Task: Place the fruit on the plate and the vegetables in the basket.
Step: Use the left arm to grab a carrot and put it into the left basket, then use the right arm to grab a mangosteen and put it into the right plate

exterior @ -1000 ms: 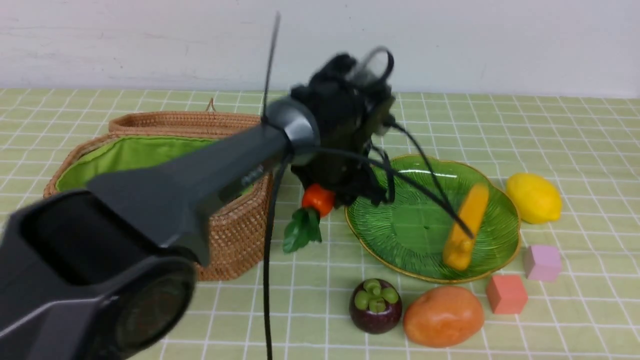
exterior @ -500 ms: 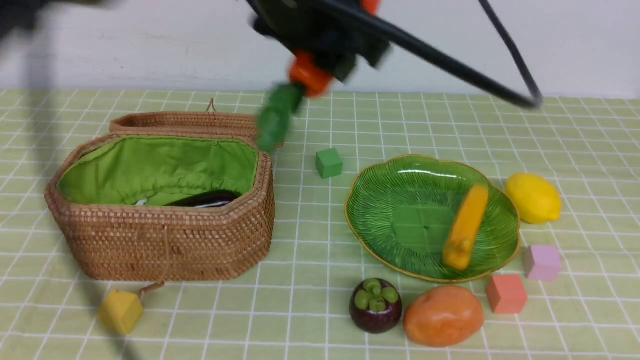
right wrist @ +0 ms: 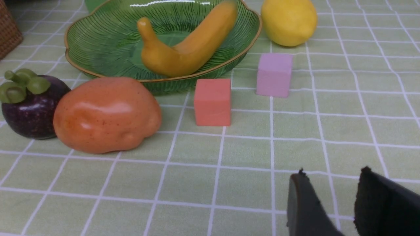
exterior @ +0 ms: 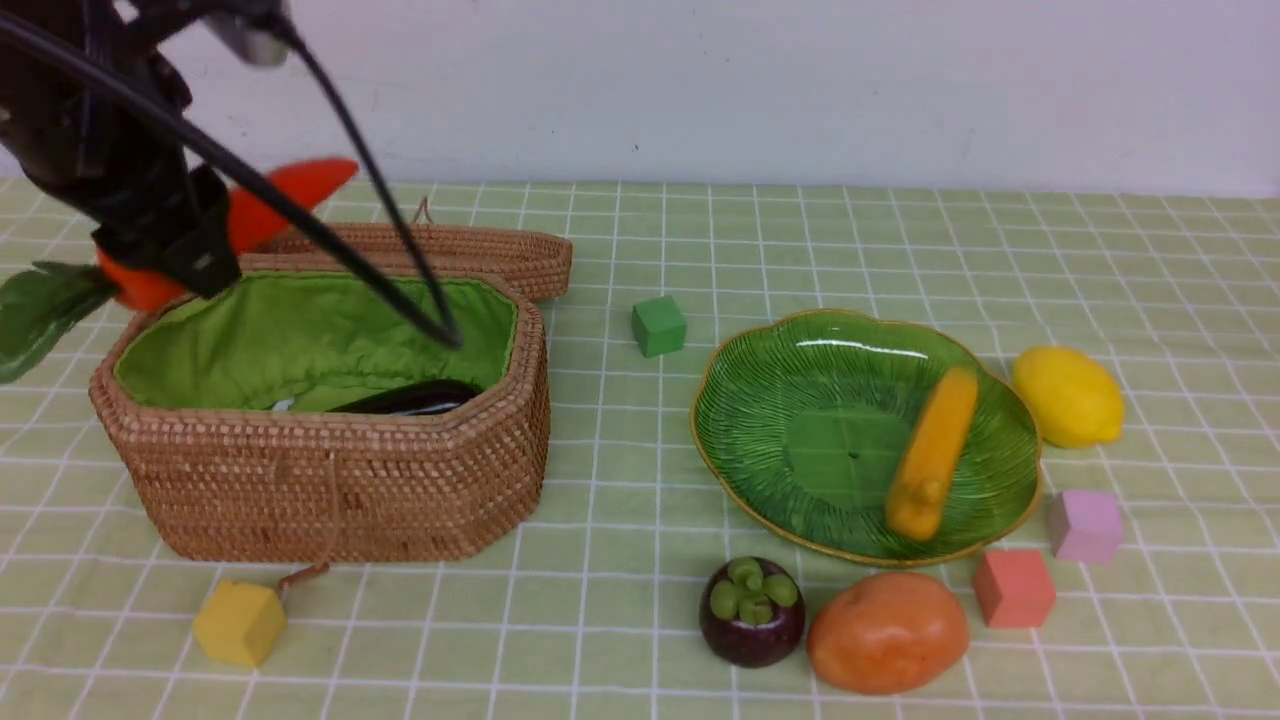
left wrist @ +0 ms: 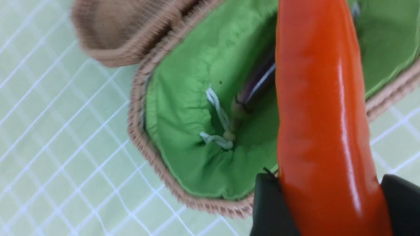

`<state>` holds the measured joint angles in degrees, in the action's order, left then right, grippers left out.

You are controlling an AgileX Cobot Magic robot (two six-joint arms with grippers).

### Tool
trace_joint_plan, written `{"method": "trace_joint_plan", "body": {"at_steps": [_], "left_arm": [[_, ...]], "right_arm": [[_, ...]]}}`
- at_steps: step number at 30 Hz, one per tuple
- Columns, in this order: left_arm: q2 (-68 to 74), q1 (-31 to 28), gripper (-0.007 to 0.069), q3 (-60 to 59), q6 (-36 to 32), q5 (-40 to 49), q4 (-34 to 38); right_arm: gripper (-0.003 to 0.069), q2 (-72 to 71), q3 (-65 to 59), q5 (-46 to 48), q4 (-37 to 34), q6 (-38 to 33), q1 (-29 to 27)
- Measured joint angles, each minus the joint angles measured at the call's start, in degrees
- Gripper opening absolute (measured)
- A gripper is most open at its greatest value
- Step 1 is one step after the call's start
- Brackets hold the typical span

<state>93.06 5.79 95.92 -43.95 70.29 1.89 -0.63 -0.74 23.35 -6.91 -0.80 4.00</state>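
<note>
Wicker basket sits on my left of the checked cloth, its lid flipped open behind and green lining showing. Eggplant lies inside along the basket's length, mostly hidden by the front wall.

Green leaf plate is right of centre, well apart from the basket. My left gripper hangs over the basket's left rear rim, jaws clamped on the carrot. Its long axis is tilted: leafy end is low and out past the basket's left edge, tip up toward the right. In the left wrist view the tip lies across the open lining.

Banana lies in the plate's right half, long axis near-to-far, stem end toward me. Potato sits on the cloth just in front of the plate, long axis left-right, with the mangosteen beside it, cap up. Lemon is just right of the plate.

Right gripper is low over bare cloth near the potato — jaws narrowly apart, holding nothing.

Cubes: green cube is between basket and plate, yellow cube in front of the basket, red cube and lilac cube near the plate's right front.
</note>
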Motion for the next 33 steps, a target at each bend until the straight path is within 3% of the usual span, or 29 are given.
{"method": "trace_joint_plan", "body": {"at_steps": [3,8,18,23,26,28,31,33], "left_arm": [[4.7,-0.4,0.0395,0.0,-10.6,-2.3,2.4],[10.5,1.6,0.0395,-0.3,-17.0,-5.9,3.3],[12.3,2.1,0.0414,-0.4,-16.5,-9.5,2.1],[10.0,2.1,0.0626,-0.4,-10.7,-10.7,1.9],[7.6,2.1,0.0658,-0.4,-7.4,-10.4,1.5],[6.2,2.1,0.0652,-0.4,-5.8,-10.3,1.4],[0.7,2.1,0.0547,-0.4,0.9,-10.3,2.2],[-4.5,2.1,0.0383,-0.4,11.7,-10.5,3.5]], "right_arm": [[0.0240,0.0,0.0,0.0,0.0,0.0,0.0],[0.0240,0.0,0.0,0.0,0.0,0.0,0.0],[0.0240,0.0,0.0,0.0,0.0,0.0,0.0],[0.0240,0.0,0.0,0.0,0.0,0.0,0.0],[0.0240,0.0,0.0,0.0,0.0,0.0,0.0],[0.0240,0.0,0.0,0.0,0.0,0.0,0.0],[0.0240,0.0,0.0,0.0,0.0,0.0,0.0],[0.0240,0.0,0.0,0.0,0.0,0.0,0.0]]}}
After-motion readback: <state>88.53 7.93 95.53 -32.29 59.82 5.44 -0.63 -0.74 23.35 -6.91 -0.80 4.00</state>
